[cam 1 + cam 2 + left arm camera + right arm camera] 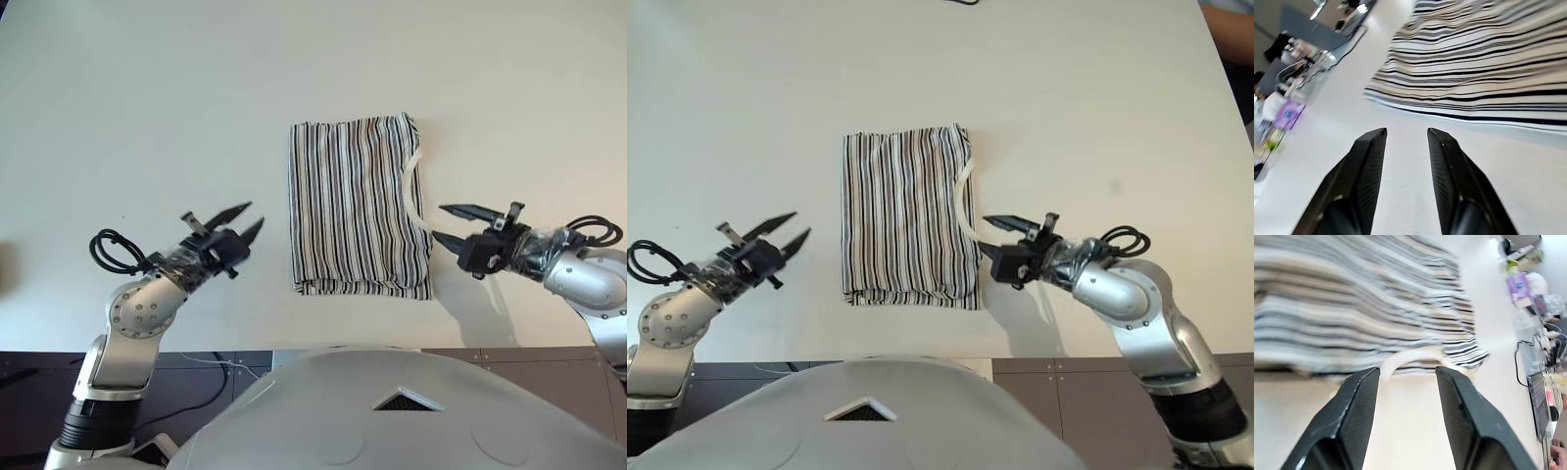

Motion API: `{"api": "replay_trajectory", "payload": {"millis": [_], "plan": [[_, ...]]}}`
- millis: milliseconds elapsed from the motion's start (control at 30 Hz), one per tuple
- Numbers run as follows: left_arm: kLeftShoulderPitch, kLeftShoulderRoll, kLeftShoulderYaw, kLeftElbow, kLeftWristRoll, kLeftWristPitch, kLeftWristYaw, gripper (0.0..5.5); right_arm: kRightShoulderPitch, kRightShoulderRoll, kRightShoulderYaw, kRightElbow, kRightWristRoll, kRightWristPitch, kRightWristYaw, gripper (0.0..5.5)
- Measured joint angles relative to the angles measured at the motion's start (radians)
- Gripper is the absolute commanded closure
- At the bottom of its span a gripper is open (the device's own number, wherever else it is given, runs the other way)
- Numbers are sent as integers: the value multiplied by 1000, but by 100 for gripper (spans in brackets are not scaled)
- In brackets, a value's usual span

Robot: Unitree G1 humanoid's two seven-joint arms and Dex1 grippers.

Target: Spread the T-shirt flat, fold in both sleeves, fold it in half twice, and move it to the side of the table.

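Currently the striped T-shirt lies as a tidy upright rectangle on the white table. It sits about midway between the left and right edges and closer to the near edge than the far one. Its sleeves are tucked out of sight. The white collar curves along its right side, and stacked layers show along its near edge.

My left gripper hovers to the left of the shirt, clearly apart from it, with its two fingers spread and nothing between them. My right gripper sits at the shirt's right side, fingers also spread and empty, with the tips just beside the collar edge.

I judge the shirt to be light, soft and limp. It will sag and bend wherever it is unsupported, and the folded layers could slide over each other or fan open if I catch only the top one. The tabletop looks smooth, so the bundle may skid rather than lift.

I would pinch through the whole stack at the two near corners, one gripper on each. I would avoid the collar band, since pulling on it would likely peel the fold apart.
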State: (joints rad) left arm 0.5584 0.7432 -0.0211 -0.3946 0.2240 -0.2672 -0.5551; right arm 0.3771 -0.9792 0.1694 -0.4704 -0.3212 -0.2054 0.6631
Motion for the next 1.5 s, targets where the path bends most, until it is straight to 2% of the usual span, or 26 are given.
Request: {"api": "replay_trajectory", "payload": {"millis": [33,167,367,567,800,1000,1167,1267,1367,1500], "plan": [[20,51,-26,27,38,-76,-32,340,34,-40,8,56,-49,-97,-4,270],[4,147,-86,111,134,-274,-59,340,43,-53,18,116,-79,-282,-37,270],[-22,151,-180,126,154,-375,-65,340,91,-51,51,121,-73,-405,-42,270],[-80,148,-216,185,194,-448,-9,340,39,-21,77,161,-72,-432,-36,270],[-159,176,-184,310,252,-546,89,340,49,73,90,195,-175,-447,-156,270],[-224,188,-188,411,239,-608,109,340,-7,126,130,251,-250,-491,-237,270],[-135,283,-137,425,113,-638,72,340,-5,174,151,257,-288,-481,-281,270],[-213,343,-91,555,155,-686,83,340,17,192,156,242,-305,-455,-306,270],[-391,280,-132,663,296,-720,148,340,-5,220,187,243,-314,-443,-305,270],[-453,181,-232,657,334,-786,185,340,-47,193,194,251,-298,-451,-272,270]]}}
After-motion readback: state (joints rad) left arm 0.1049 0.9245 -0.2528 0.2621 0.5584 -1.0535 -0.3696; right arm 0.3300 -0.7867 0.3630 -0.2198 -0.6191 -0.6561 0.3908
